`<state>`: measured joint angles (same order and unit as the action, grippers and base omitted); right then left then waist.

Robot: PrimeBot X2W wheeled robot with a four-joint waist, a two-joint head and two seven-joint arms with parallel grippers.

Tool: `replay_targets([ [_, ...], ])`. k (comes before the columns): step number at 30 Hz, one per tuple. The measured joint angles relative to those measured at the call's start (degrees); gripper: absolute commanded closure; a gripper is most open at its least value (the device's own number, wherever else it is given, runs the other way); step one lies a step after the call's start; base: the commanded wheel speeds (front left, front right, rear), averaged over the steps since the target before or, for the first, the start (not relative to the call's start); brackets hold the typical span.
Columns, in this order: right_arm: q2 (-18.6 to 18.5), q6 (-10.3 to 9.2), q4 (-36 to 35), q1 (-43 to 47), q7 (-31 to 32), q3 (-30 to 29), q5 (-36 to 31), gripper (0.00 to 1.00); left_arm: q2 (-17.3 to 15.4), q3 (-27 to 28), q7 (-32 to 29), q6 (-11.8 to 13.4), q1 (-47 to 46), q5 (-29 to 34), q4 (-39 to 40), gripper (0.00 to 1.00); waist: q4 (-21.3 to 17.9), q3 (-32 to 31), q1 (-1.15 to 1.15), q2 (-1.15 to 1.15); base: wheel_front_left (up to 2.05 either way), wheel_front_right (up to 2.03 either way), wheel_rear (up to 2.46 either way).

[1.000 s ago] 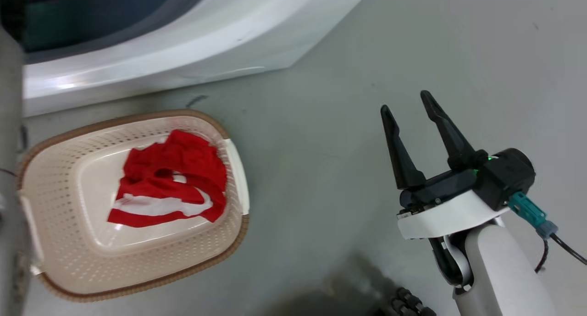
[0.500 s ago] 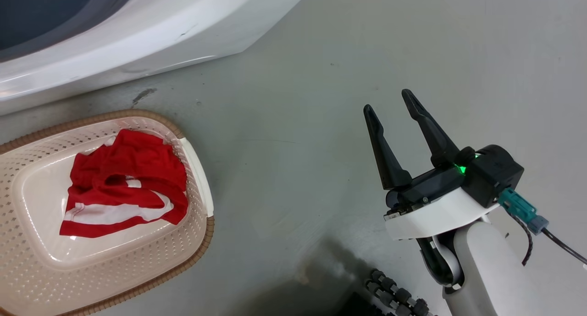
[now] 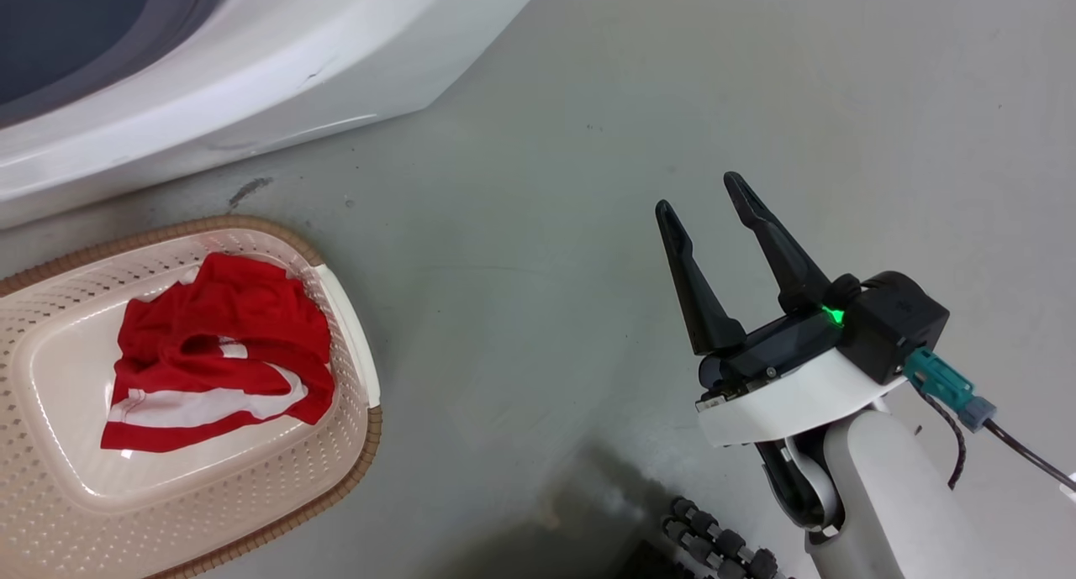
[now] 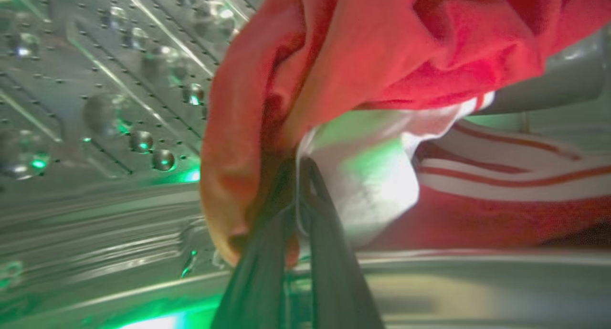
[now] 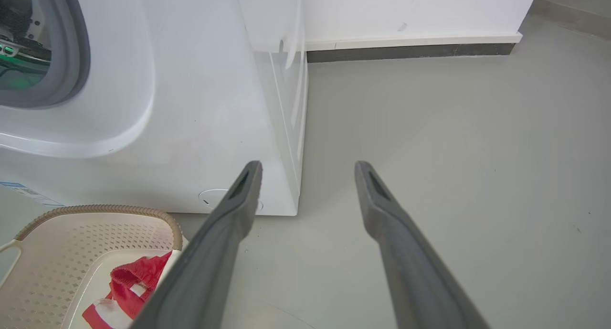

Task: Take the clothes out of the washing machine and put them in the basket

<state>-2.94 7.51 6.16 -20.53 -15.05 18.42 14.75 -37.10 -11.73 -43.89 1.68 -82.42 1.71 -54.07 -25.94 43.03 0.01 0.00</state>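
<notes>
Inside the perforated steel drum (image 4: 95, 80) of the washing machine (image 3: 252, 83), my left gripper (image 4: 298, 169) is shut on a red garment with white panels (image 4: 363, 71). More red and white striped fabric (image 4: 501, 176) lies behind it. The cream basket (image 3: 50, 495) sits on the floor in front of the machine and holds one red and white garment (image 3: 210, 352). My right gripper (image 3: 698, 197) hangs open and empty over bare floor, well to the right of the basket. The right wrist view has the machine's front (image 5: 191, 104), the basket (image 5: 57, 243) and its red garment (image 5: 133, 281).
Grey floor (image 3: 546, 251) spreads between the basket and my right arm. A dark ribbed part (image 3: 714, 545) of my base shows at the bottom. A white wall with a dark skirting strip (image 5: 410, 52) runs behind the machine.
The head camera has swung, so the basket and machine slid left in view. My right gripper stays open in about the same pose.
</notes>
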Motion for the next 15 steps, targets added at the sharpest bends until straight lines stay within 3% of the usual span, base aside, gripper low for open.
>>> replay_targets([
  [2,0.00,0.00,0.14,0.02,0.00,0.03,0.00,0.00,-0.29,0.41,0.94,0.35,0.93,-0.40,1.48,1.00,0.00,-0.24,0.00,0.00,0.00,0.00,0.00],
  [9,0.03,0.00,1.57,0.64,-0.01,-0.76,-0.40,0.00,-0.85,1.71,13.73,1.53,8.18,-3.04,8.53,1.00,0.48,-3.85,0.00,0.00,0.00,0.00,0.00],
  [13,0.04,0.00,2.54,1.30,-0.03,-1.99,-1.43,0.00,0.74,1.97,20.73,1.43,10.76,-4.55,8.36,1.00,1.03,-6.28,0.00,0.00,0.00,0.00,0.00],
  [15,0.04,0.00,4.01,2.55,-0.03,-3.10,-2.72,0.00,3.14,2.66,27.84,1.59,14.20,-6.48,6.09,1.00,1.82,-9.38,0.00,0.00,0.00,0.00,0.00],
])
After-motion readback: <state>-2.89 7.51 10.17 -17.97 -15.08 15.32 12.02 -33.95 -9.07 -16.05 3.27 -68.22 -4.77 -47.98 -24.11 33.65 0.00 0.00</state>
